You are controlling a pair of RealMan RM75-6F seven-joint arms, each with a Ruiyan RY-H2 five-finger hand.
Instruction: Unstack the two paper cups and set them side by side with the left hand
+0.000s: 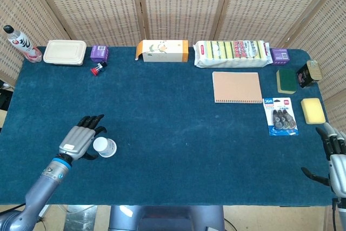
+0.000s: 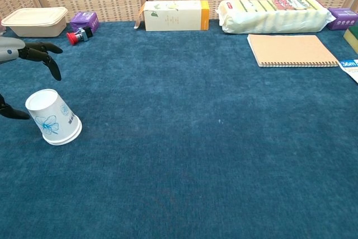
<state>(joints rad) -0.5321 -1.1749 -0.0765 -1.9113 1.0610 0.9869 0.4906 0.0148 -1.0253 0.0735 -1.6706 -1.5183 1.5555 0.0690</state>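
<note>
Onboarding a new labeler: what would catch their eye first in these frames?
Probably the stacked paper cups, upside down on the blue table near its front left corner, with the left hand open right beside them, fingers spread, not yet gripping. After that, the row of clutter along the far edge, notably the orange-and-white carton and the sponge pack.
</note>
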